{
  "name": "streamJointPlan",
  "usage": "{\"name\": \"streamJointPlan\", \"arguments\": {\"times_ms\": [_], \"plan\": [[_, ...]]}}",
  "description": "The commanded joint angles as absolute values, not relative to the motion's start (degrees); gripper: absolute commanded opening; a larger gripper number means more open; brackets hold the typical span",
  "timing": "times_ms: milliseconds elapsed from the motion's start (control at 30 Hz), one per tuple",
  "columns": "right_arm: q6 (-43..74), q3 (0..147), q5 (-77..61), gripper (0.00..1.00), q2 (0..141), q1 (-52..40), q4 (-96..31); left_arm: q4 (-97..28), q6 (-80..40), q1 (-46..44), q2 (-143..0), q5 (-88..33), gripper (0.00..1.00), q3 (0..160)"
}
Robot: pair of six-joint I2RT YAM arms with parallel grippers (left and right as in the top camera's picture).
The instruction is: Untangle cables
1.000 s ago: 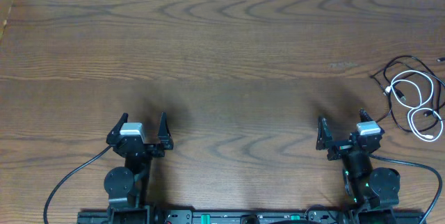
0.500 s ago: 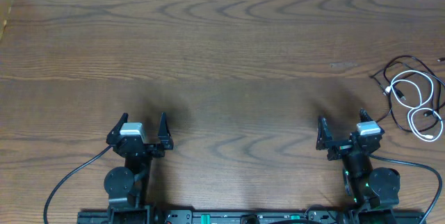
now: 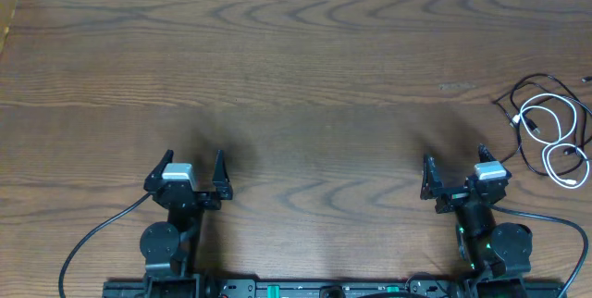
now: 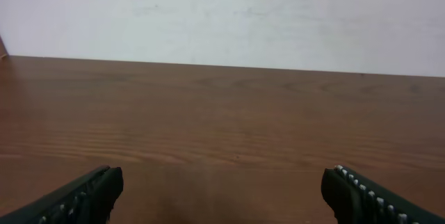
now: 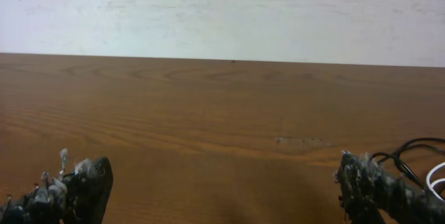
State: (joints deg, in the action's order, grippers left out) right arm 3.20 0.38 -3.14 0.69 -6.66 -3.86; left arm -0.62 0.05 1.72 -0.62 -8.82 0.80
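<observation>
The cables lie in a loose tangle at the table's far right edge: a white cord looped over a thin black cord (image 3: 524,86). In the right wrist view only a bit of the black cord (image 5: 410,151) and the white cord (image 5: 437,175) peek out past the right finger. My right gripper (image 3: 454,161) stands open near the front edge, left of and nearer than the tangle, with nothing between its fingers (image 5: 222,189). My left gripper (image 3: 192,164) is open and empty too (image 4: 222,196), far to the left.
The brown wooden table (image 3: 296,76) stretches ahead of both arms to a white wall (image 4: 222,15). Thick black arm cables (image 3: 92,238) trail beside each base at the front edge.
</observation>
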Motion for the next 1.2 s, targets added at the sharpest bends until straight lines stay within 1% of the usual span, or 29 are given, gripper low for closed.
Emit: {"name": "streamJointPlan", "arguments": {"times_ms": [0,433,1167], "plan": [[2.5,0.3,-3.0,0.99,0.4,-6.8,-4.1,-3.2,0.8,0.5,-0.1,-9.6,0.96,0.2],[2.5,0.3,-2.9,0.99,0.4,-6.8,-4.1,-3.2,0.8,-3.7,-0.1,-9.6,0.96,0.2],[2.5,0.3,-2.9,0.99,0.4,-6.8,-4.1,-3.2,0.8,-3.7,-0.2,-9.6,0.96,0.2]]}}
